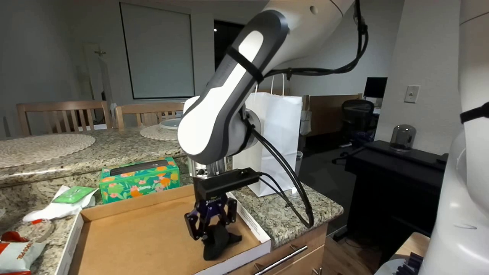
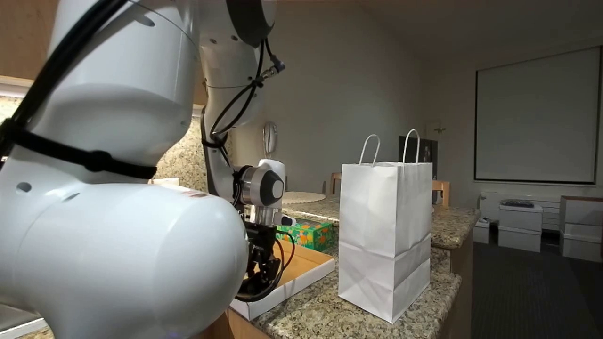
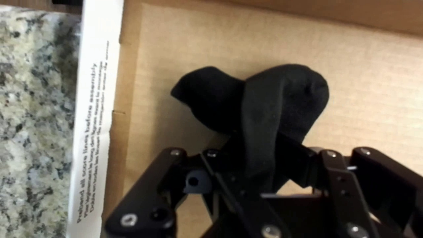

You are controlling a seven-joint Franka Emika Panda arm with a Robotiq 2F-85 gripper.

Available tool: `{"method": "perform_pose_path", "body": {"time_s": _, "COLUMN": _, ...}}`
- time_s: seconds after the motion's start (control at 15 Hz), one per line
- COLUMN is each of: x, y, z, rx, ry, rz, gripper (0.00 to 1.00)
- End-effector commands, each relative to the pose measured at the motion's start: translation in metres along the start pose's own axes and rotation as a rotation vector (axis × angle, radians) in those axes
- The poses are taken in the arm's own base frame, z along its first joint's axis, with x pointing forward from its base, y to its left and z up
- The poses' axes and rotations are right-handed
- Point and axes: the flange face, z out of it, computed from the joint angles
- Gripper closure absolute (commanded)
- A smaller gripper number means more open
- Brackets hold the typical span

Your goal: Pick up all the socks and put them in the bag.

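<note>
Just below mid-frame in the wrist view, the pincer (image 3: 261, 155) grips a black sock (image 3: 264, 102), still unbagged; any already inside the white bag (image 2: 384, 240) are hidden.

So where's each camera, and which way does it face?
An exterior view: raised at one side, facing across the tray toward chairs; robot's arm and thick lower part show.
An exterior view: close to that lower part, facing the paper bag; the arm fills the left.
Wrist view: just above the gripper, looking down at a black sock; gripper shows along the bottom.
Both exterior views share the tray, paper bag and green box.
</note>
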Motion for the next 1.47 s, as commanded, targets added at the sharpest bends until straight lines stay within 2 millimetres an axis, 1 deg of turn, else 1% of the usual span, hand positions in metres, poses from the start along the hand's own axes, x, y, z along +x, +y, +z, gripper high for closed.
{"method": "perform_pose_path", "body": {"time_s": 0.0, "x": -0.004, "y": 0.001, "z": -0.020, "rx": -0.014, "ry": 0.007, "rz": -0.003, "gripper": 0.92}}
{"method": "perform_pose_path", "body": {"time_s": 0.07, "x": -0.005, "y": 0.000, "z": -0.033, "rx": -0.014, "ry": 0.018, "rz": -0.018, "gripper": 0.89}}
{"method": "perform_pose_path", "body": {"time_s": 0.2, "x": -0.011, "y": -0.002, "z": -0.083, "rx": -0.028, "ry": 0.055, "rz": -0.073, "gripper": 0.88}}
{"method": "perform_pose_path", "body": {"time_s": 0.33, "x": -0.011, "y": -0.003, "z": -0.127, "rx": -0.083, "ry": 0.121, "rz": -0.111, "gripper": 0.88}}
{"method": "perform_pose_path", "body": {"time_s": 0.47, "x": -0.013, "y": -0.005, "z": -0.184, "rx": -0.115, "ry": 0.184, "rz": -0.158, "gripper": 0.88}}
{"method": "perform_pose_path", "body": {"time_s": 0.6, "x": -0.020, "y": -0.004, "z": -0.243, "rx": -0.144, "ry": 0.246, "rz": -0.179, "gripper": 0.88}}
{"method": "perform_pose_path", "body": {"time_s": 0.8, "x": -0.033, "y": 0.006, "z": -0.333, "rx": -0.180, "ry": 0.400, "rz": -0.210, "gripper": 0.88}}
{"method": "perform_pose_path", "body": {"time_s": 0.93, "x": -0.042, "y": 0.021, "z": -0.392, "rx": -0.164, "ry": 0.492, "rz": -0.235, "gripper": 0.89}}
{"method": "perform_pose_path", "body": {"time_s": 1.07, "x": -0.048, "y": 0.044, "z": -0.444, "rx": -0.137, "ry": 0.528, "rz": -0.260, "gripper": 0.89}}
{"method": "perform_pose_path", "body": {"time_s": 1.13, "x": -0.051, "y": 0.060, "z": -0.468, "rx": -0.132, "ry": 0.541, "rz": -0.269, "gripper": 0.89}}
{"method": "perform_pose_path", "body": {"time_s": 1.27, "x": -0.055, "y": 0.096, "z": -0.511, "rx": -0.134, "ry": 0.544, "rz": -0.281, "gripper": 0.89}}
{"method": "perform_pose_path", "body": {"time_s": 1.4, "x": -0.060, "y": 0.142, "z": -0.546, "rx": -0.139, "ry": 0.524, "rz": -0.285, "gripper": 0.90}}
